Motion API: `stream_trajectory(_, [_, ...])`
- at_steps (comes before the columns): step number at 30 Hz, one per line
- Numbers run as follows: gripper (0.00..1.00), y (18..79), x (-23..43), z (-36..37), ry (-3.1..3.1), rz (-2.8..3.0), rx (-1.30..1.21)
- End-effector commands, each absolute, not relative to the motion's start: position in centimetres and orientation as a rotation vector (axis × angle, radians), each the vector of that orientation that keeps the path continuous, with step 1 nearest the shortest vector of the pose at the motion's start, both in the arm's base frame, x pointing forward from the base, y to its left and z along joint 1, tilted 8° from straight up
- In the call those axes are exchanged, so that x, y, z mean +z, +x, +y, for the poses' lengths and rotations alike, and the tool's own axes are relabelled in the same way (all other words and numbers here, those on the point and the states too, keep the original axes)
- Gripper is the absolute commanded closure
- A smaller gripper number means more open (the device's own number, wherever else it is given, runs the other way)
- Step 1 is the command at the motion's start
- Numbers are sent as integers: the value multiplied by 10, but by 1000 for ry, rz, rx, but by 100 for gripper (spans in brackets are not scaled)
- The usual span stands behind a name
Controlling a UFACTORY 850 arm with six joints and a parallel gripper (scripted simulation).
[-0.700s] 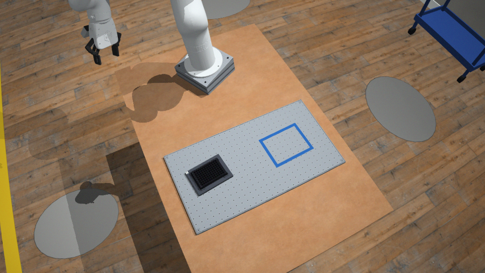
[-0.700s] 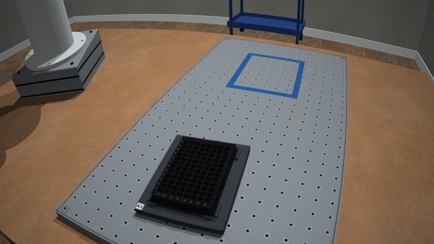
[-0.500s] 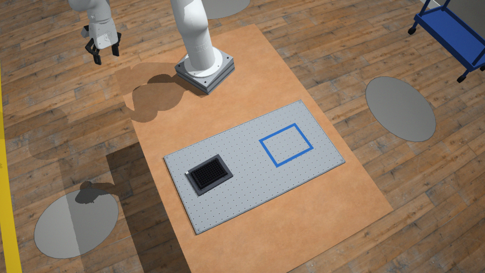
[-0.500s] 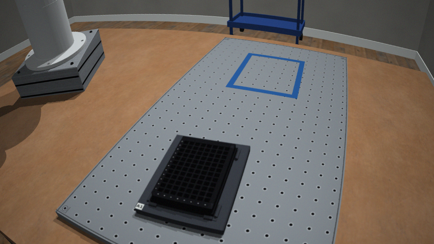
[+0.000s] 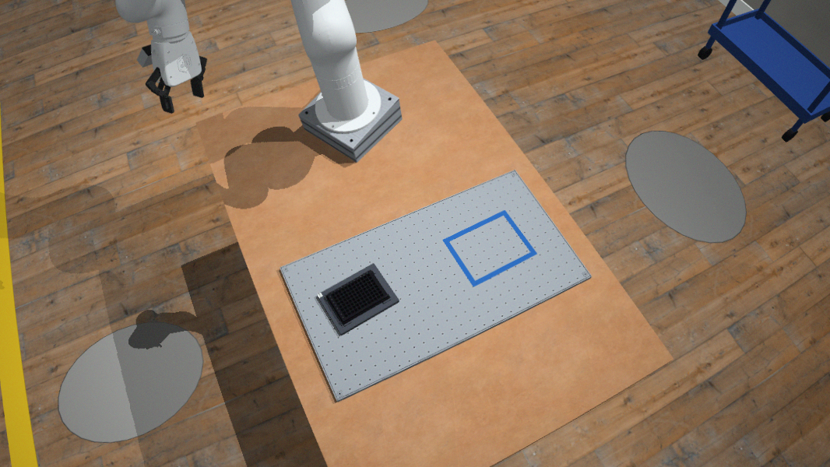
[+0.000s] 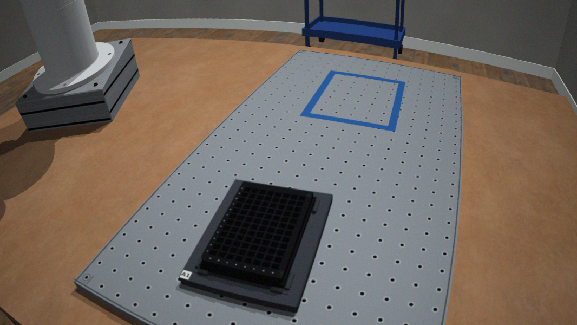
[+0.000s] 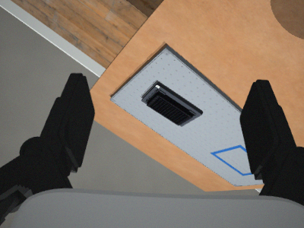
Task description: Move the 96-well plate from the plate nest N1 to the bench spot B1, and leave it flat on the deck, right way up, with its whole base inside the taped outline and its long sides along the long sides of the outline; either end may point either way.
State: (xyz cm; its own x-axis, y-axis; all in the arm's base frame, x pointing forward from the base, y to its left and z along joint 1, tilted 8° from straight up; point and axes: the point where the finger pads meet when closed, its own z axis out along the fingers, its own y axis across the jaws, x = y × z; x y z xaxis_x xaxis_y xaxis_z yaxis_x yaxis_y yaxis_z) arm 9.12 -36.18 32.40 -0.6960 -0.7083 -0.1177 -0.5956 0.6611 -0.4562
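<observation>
- Top view: the pincer [image 5: 181,95] hangs released and empty, well apart from the plate [image 5: 356,296], which sits in its holder [image 5: 390,301] on the surface [image 5: 464,348].
- Exterior view: the approach is in hand; the blue outline [image 6: 311,108] is unfilled.
- Wrist view: the plate [image 7: 169,106] lies far ahead; next, the pincer must come above it.

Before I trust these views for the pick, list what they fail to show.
- Gripper: out of frame in the exterior view.
- Arm's upper joints: cut off by the top edge, top and exterior views.
- Plate wells: too dark to tell their contents.
- Nest label: too small to read in the top and wrist views.
- Blue outline: partly behind a finger, wrist view.
</observation>
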Motion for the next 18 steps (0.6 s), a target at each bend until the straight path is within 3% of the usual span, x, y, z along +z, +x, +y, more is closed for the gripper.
stream_trajectory(1, [0,109,317,-365,-1097,2591,-513])
stream_trajectory(18, [0,159,295,-368,-1300,2572,-353])
